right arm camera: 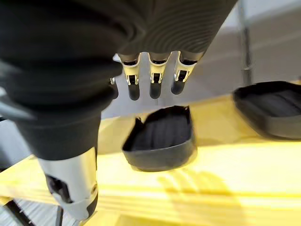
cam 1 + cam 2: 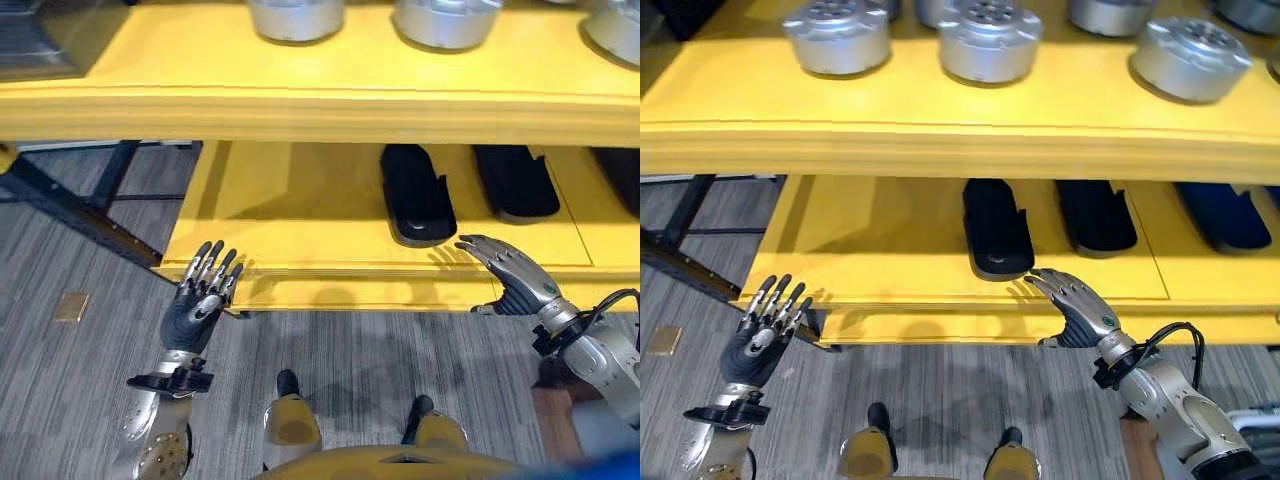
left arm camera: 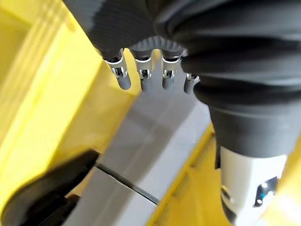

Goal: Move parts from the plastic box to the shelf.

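A long black part [image 2: 415, 195] [image 1: 161, 139] lies on the lower yellow shelf [image 2: 300, 250], its near end close to the shelf's front edge. My right hand [image 2: 510, 275] [image 2: 1080, 305] hovers open just in front and to the right of that part, fingers straight, holding nothing. Three more black parts [image 2: 515, 180] [image 2: 1225, 215] lie further right on the same shelf. My left hand [image 2: 200, 295] [image 2: 765, 330] hangs open and empty at the shelf's front left corner. The wrist views show both hands' fingers [image 3: 141, 77] [image 1: 153, 77] straight.
The upper yellow shelf [image 2: 940, 110] carries several round silver metal parts [image 2: 990, 45]. A black frame leg [image 2: 70, 205] slants across the grey carpet at left. The left half of the lower shelf is bare.
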